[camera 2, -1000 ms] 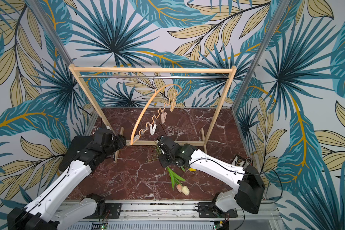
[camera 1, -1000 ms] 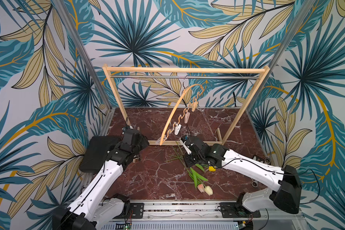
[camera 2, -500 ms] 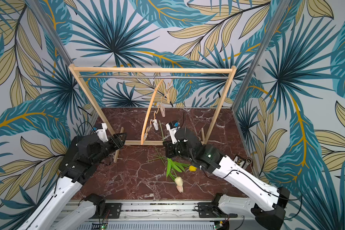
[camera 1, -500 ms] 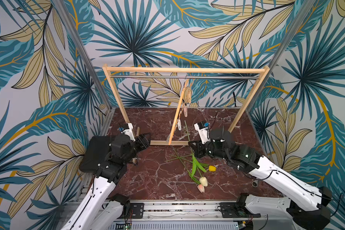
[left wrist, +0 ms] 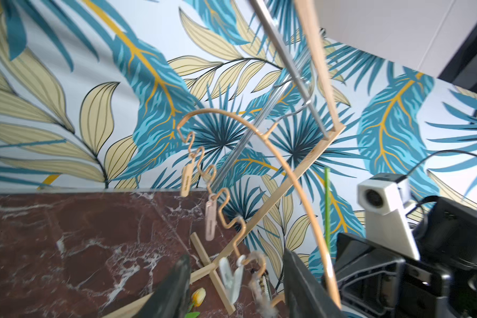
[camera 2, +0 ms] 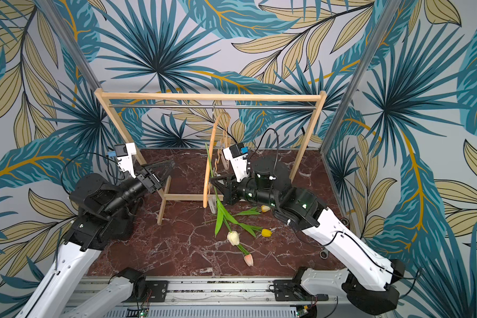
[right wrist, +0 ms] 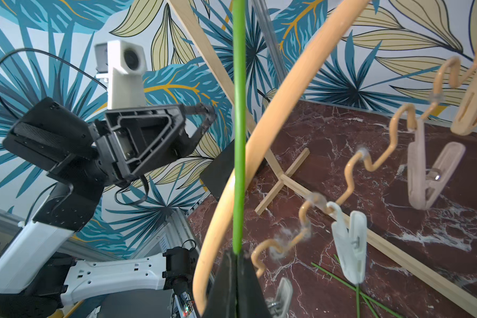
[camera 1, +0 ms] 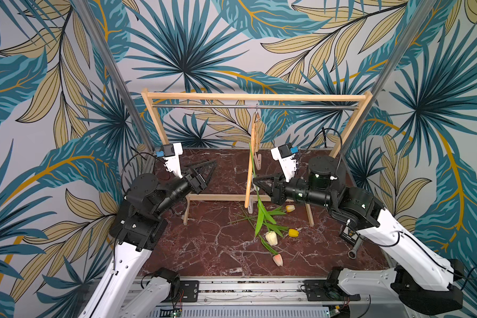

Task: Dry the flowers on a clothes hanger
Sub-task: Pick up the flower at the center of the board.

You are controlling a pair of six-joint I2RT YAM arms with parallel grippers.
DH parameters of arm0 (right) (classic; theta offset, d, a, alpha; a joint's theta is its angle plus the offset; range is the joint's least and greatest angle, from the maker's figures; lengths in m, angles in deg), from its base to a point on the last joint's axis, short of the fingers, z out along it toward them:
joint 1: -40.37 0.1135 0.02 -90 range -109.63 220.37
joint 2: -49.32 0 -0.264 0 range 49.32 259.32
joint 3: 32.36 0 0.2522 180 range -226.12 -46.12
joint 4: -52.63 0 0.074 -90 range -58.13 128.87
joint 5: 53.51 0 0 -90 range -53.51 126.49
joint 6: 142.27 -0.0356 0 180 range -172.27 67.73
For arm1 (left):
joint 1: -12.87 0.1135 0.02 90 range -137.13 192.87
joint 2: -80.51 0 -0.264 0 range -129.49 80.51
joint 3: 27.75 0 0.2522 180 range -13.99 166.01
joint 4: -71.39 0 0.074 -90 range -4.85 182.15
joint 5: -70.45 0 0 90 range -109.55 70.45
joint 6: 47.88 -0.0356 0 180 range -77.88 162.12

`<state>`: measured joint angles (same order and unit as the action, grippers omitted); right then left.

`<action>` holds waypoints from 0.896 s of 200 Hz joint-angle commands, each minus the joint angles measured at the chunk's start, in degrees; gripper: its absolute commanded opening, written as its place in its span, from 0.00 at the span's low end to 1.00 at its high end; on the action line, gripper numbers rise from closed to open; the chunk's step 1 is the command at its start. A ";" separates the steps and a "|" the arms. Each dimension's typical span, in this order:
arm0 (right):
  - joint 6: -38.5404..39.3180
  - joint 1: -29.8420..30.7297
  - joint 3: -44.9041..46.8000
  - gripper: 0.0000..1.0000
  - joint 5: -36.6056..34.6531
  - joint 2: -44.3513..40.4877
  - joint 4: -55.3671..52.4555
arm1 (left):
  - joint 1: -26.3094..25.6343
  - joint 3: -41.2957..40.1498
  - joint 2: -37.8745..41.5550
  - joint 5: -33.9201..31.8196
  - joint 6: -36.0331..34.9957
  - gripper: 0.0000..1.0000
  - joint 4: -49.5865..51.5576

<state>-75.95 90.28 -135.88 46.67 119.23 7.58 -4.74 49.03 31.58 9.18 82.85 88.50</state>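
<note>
The clothes hanger hangs edge-on from the rack's rod, its arch curving down toward the table. My right gripper is shut on a green tulip stem, held upright against the arch. That flower's leaves and cream-white head hang below. A pink tulip, a yellow one and a yellow-orange one lie on the table. My left gripper is open left of the hanger, holding nothing. White and pale clothespins dangle from the wavy bar.
The large wooden rack frame with its metal rod spans the back, its feet standing on the dark red marble table. Loose green stems lie under the hanger. A small metal tool lies by the right arm's base.
My right gripper has risen with the stem, lifting the cream-white tulip. The hanger has swung from tilted left to edge-on. My left gripper has moved up and right toward it.
</note>
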 commanded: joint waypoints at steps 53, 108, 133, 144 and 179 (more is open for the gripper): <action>0.08 1.50 -8.06 0.00 9.44 7.44 1.35 | -2.06 5.08 -5.29 12.40 2.16 0.57 -5.11; 0.74 2.52 -11.85 0.00 10.58 11.52 -0.25 | -3.11 4.23 -6.52 15.24 4.68 0.44 -8.72; 0.44 2.65 -11.68 0.00 10.27 11.99 0.22 | -3.14 3.56 -6.56 15.22 5.21 0.27 -9.34; 0.17 2.73 -11.27 0.00 9.79 11.84 0.66 | -3.14 3.51 -6.49 15.27 5.41 0.19 -9.42; -0.48 2.71 -9.68 0.01 8.96 10.61 1.67 | -3.15 2.83 -6.72 14.78 5.85 0.00 -9.76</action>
<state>-75.88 92.64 -146.61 56.04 131.08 7.38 -7.73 52.55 24.63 23.50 88.40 80.92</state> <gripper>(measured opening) 0.055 0.048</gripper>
